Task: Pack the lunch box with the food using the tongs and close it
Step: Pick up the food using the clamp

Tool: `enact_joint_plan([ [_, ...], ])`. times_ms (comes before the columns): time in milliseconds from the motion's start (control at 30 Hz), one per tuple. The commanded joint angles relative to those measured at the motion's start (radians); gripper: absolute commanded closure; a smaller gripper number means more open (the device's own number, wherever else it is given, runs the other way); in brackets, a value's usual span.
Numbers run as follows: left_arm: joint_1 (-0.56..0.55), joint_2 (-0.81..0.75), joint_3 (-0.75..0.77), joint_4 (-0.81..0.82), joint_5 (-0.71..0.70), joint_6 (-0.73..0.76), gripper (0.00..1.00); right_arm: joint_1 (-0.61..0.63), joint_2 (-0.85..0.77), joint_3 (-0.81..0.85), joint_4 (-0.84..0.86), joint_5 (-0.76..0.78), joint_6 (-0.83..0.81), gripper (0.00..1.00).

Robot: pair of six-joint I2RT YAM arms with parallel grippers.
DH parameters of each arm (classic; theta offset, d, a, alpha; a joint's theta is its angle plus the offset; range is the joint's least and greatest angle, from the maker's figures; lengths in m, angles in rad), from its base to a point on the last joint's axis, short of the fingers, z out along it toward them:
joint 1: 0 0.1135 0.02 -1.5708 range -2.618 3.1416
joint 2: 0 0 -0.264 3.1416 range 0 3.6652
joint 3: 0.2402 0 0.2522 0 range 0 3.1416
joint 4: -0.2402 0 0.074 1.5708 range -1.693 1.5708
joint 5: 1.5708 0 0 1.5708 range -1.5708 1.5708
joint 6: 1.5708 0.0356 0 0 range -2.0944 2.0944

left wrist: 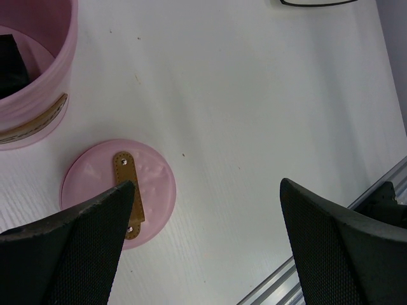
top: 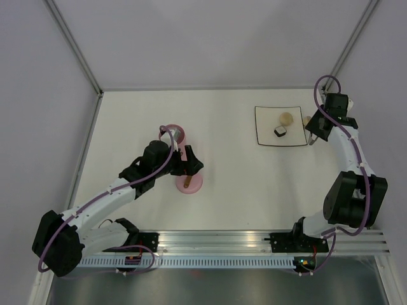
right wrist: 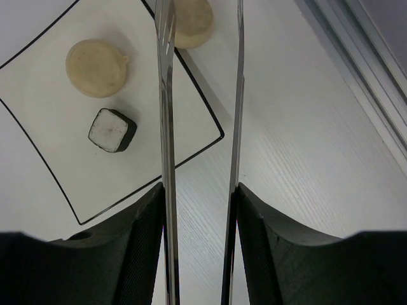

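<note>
The pink lunch box (left wrist: 38, 89) stands open at the upper left of the left wrist view, with a dark piece (left wrist: 11, 63) inside. Its flat pink lid (left wrist: 152, 184) with the brown handle lies on the table beside it. My left gripper (left wrist: 206, 184) hovers open over the lid's right edge, holding nothing. My right gripper (right wrist: 200, 190) is shut on the tongs (right wrist: 166, 114), whose two arms stand apart and reach over the plate's corner. Of the food, a beige ball (right wrist: 96, 67) and a white-and-black cube (right wrist: 112, 129) lie on the plate, and another ball (right wrist: 194, 22) lies at its edge between the tong arms.
The white dark-edged plate (top: 264, 136) sits at the back right, with the right gripper (top: 316, 132) at its right side. The left gripper (top: 191, 166) is near the lid (top: 194, 185) and the tub (top: 173, 135). A metal rail (top: 216, 244) runs along the near edge.
</note>
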Motion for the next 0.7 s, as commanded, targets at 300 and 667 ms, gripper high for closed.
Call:
enact_joint_plan([
  [300, 0.006, -0.012, -0.022, 0.015, -0.042, 0.062, 0.00, -0.005, 0.049, -0.002, 0.114, -0.059, 0.015, 0.44],
  [667, 0.006, -0.021, -0.022, -0.012, -0.081, 0.082, 0.00, -0.006, 0.130, 0.010, 0.148, -0.061, 0.016, 0.43],
])
